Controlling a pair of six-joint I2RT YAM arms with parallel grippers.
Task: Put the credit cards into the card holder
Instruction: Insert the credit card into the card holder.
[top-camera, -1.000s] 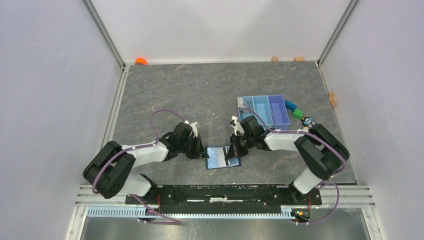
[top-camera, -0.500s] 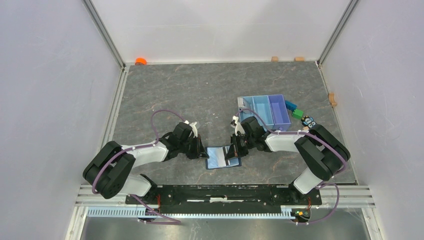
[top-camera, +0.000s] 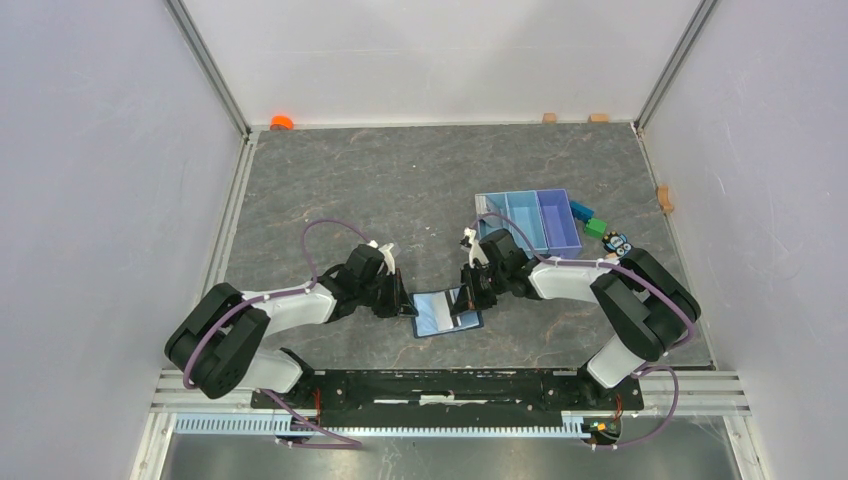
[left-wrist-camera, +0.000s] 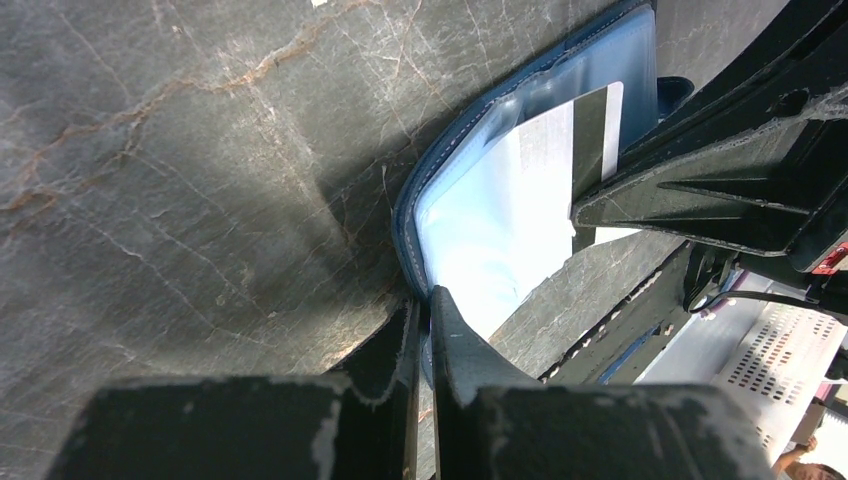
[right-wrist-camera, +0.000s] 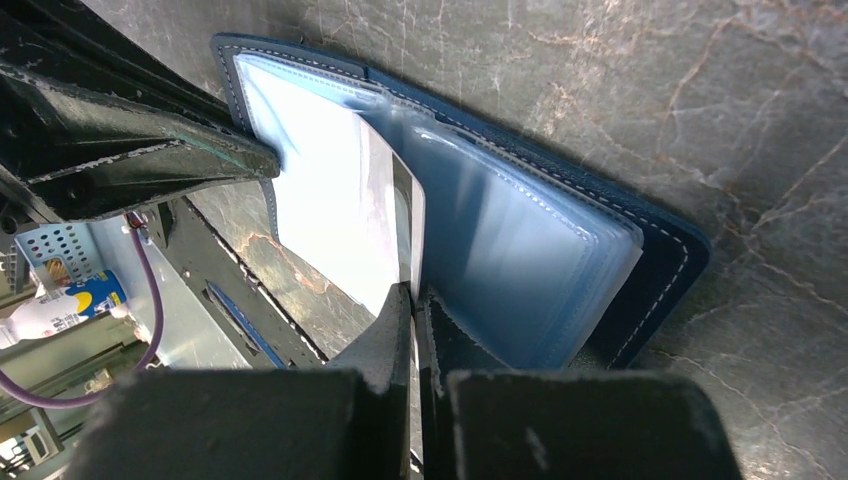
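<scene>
Left arm: folded low over the table (top-camera: 400, 180), elbow out toward the left edge, wrist reaching in toward the middle of the near edge.
Left gripper (left-wrist-camera: 425, 302): fingers pressed almost together, pinching the left rim of the holder (left-wrist-camera: 412, 215), only a thin slit between them.
Right arm: mirrors the left, elbow out toward the right edge, wrist angled in and down.
Right gripper (right-wrist-camera: 412, 296): fingers pressed together on one edge of the card (right-wrist-camera: 385, 215).
Holder: lies open close to the near edge, about midway along it, between the two grippers. Navy cover is underneath and pale blue pockets face up.
Card: pale with a dark stripe, standing tilted over the pockets near the holder's middle. Cannot tell whether its far edge sits inside a pocket.
Tray (top-camera: 545, 245): light blue and purple, three compartments, on the right half of the table beyond the right gripper, apart from the holder.
Blocks (top-camera: 590, 222): blue and green, just beside the tray's right side.
Orange thing (top-camera: 282, 122): at the far left corner.
In the way: the grippers crowd the holder from opposite sides. The right arm's purple cable loops across the tray's near left corner in the top view.
</scene>
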